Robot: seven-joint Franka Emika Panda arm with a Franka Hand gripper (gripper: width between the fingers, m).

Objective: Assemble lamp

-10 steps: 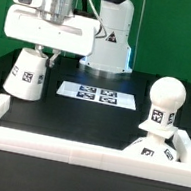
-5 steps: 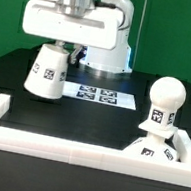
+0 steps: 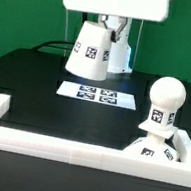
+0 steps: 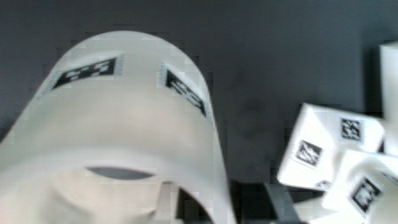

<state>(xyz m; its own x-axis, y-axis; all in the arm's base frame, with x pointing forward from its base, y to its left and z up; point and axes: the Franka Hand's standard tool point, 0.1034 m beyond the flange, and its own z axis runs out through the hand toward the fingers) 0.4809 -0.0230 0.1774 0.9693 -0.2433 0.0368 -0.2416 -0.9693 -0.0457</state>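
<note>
My gripper (image 3: 100, 25) is shut on the white tapered lamp shade (image 3: 92, 50), holding it tilted in the air above the marker board (image 3: 97, 94). In the wrist view the shade (image 4: 125, 120) fills most of the picture, and its wall sits between the fingers of my gripper (image 4: 221, 205). The ball-topped bulb (image 3: 164, 104) stands upright on the flat base (image 3: 155, 151) at the exterior view's right, well below and to the right of the shade. Tagged white faces of that stack (image 4: 338, 150) show beside the shade in the wrist view.
A low white wall (image 3: 34, 142) runs along the front of the black table and up both sides. The base sits in its right corner. The robot's white pedestal (image 3: 119, 55) stands behind the marker board.
My gripper has carried the shade up off the table and toward the exterior view's right, from the left side to above the marker board. The bulb and base have not moved.
</note>
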